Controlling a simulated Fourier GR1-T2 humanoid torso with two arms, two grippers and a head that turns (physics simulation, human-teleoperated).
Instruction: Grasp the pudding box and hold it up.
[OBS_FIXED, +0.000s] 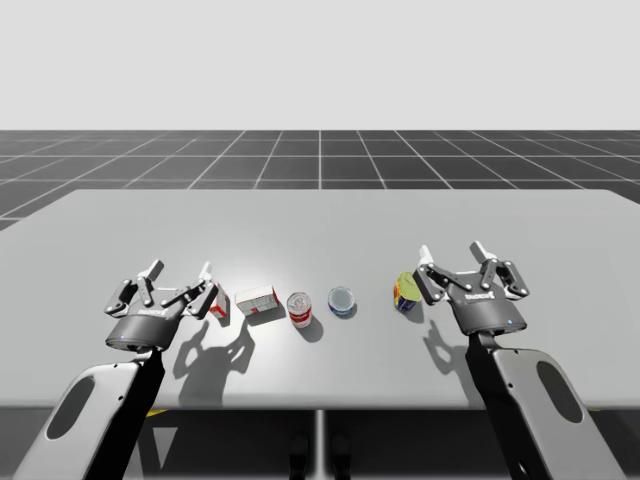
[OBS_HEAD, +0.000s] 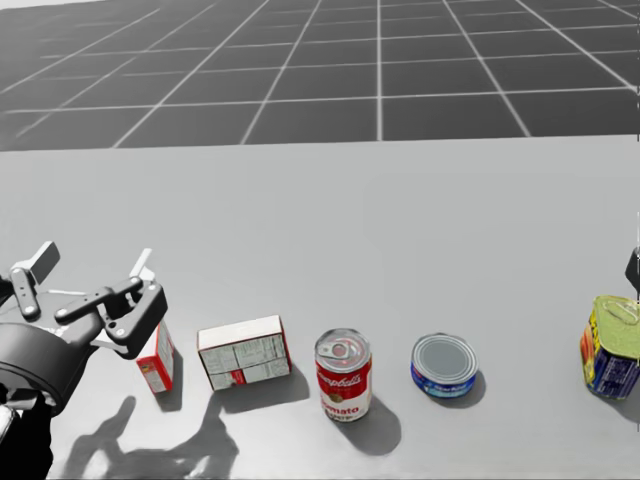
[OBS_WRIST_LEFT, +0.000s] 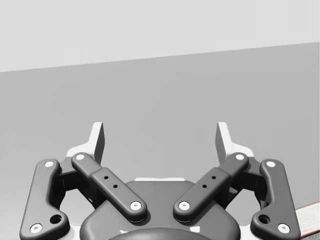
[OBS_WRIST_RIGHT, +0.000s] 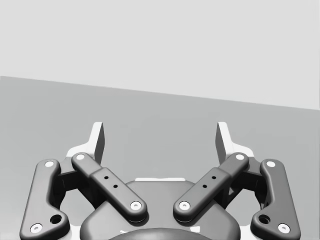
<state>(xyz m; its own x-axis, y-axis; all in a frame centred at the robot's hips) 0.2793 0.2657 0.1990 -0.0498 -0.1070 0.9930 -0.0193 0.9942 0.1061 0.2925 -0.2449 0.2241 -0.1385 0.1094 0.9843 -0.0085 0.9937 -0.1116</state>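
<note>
Two boxes stand at the left end of a row on the grey table (OBS_FIXED: 320, 215). The wider white box with red edges (OBS_HEAD: 245, 352) (OBS_FIXED: 258, 300) looks like the pudding box. A smaller red and white box (OBS_HEAD: 155, 362) (OBS_FIXED: 219, 302) stands to its left. My left gripper (OBS_FIXED: 180, 272) (OBS_HEAD: 90, 268) (OBS_WRIST_LEFT: 160, 135) hovers open, just left of and above the small box, with nothing between its fingers. My right gripper (OBS_FIXED: 452, 252) (OBS_WRIST_RIGHT: 160, 135) is open too, at the far right end of the row.
Rightward along the row stand a red and white can (OBS_HEAD: 343, 375), a low blue tin (OBS_HEAD: 443, 365) and a blue and yellow can (OBS_HEAD: 610, 348) beside my right gripper. The table's front edge lies close under both arms.
</note>
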